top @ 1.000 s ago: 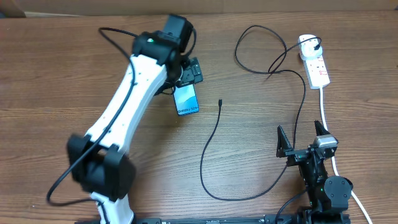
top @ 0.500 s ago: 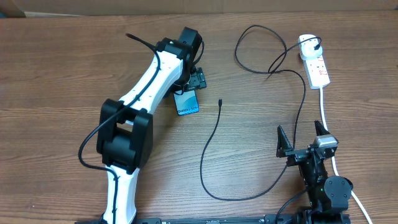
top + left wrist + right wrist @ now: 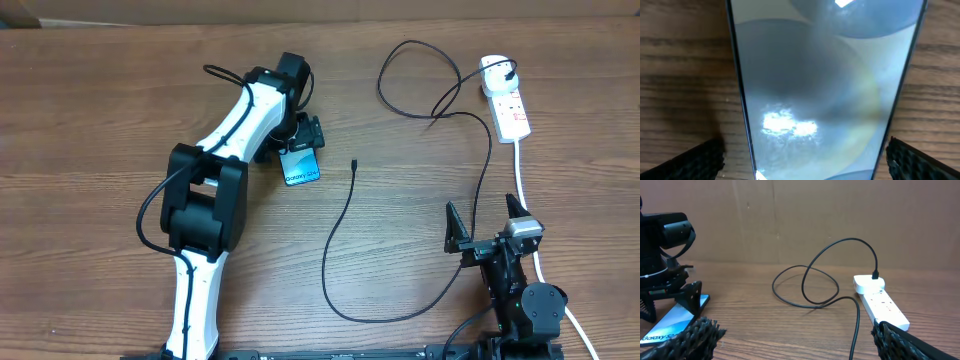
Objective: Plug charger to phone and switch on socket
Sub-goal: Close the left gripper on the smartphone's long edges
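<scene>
Filling the left wrist view, phone screen glare, invisible from overhead.

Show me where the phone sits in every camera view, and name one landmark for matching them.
Overhead: the phone lies left of centre, its upper end under the left gripper.
Left wrist: the phone fills the middle, between the two fingers.
Right wrist: the phone is in the lower left corner, screen up.
Shared landmark: the left gripper straddling the phone, seen in all three.
</scene>
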{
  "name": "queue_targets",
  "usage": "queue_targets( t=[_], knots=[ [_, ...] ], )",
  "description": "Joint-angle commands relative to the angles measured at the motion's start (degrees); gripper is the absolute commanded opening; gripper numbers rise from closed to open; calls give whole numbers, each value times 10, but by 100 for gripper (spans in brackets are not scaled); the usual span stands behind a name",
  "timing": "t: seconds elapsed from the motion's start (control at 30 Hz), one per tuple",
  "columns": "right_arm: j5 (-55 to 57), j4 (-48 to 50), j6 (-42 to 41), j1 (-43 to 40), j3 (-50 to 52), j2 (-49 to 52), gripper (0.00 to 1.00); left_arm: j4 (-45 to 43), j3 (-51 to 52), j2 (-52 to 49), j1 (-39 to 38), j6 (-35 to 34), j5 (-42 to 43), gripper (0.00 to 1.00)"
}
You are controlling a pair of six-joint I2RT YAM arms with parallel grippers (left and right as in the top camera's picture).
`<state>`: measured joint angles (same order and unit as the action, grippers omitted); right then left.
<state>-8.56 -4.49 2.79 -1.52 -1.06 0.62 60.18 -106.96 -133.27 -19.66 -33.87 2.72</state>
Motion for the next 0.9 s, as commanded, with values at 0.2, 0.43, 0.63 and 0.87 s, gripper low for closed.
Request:
queue_targets(
  t=[0.2, 0.43, 0.63, 0.87],
  knots=[
    [4, 3, 1, -3, 6, -5, 100, -5, -10, -6, -3, 15, 13, 100],
    [4, 3, 1, -3, 6, -5, 100, -6, -5, -6, -15, -10, -25, 100],
    [4, 3, 1, -3, 6, -5, 100, -6, -4, -6, -30, -15, -51, 100],
    [4, 3, 1, -3, 6, -5, 100, -8, 7, -6, -26, -15, -56, 100]
  ],
)
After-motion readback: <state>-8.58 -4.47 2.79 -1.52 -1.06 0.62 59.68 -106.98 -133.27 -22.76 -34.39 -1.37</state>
